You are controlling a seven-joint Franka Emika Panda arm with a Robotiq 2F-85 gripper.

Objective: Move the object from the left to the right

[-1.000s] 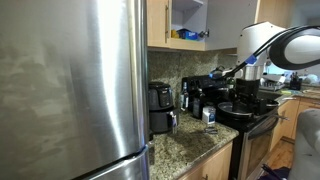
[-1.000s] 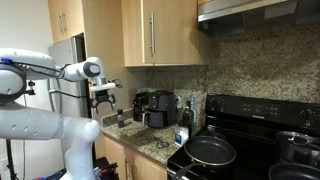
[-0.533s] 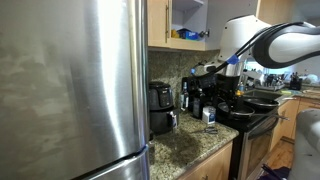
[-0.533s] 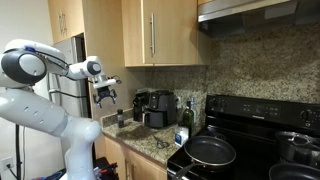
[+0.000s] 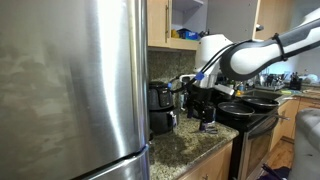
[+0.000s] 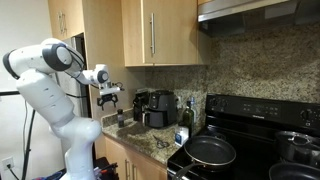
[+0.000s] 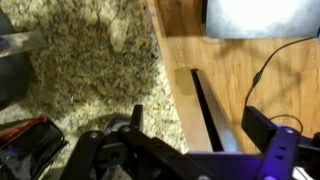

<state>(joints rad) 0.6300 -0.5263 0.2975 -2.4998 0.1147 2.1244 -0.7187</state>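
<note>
My gripper (image 6: 108, 99) hangs open and empty above the end of the granite counter (image 6: 140, 138), near the wall cabinets. It also shows in an exterior view (image 5: 186, 86). A small dark can (image 6: 120, 117) stands on the counter just below and beside the gripper, apart from it; it also shows beside the black appliance in an exterior view (image 5: 172, 120). In the wrist view the gripper (image 7: 200, 125) has its two dark fingers spread wide over the counter edge, with nothing between them. The can shows partly in the wrist view.
Black kitchen appliances (image 6: 152, 106) stand against the backsplash. A green bottle (image 6: 185, 116) and a jar (image 5: 208, 118) stand near the stove (image 6: 250, 160), which carries a frying pan (image 6: 210, 151). A steel fridge (image 5: 70, 90) bounds the counter's end. Wooden cabinet fronts (image 7: 240, 90) lie below.
The arm has swung along the counter toward the fridge end, and the gripper has come lower, closer to the black appliances and the can. The gripper stays open and empty.
</note>
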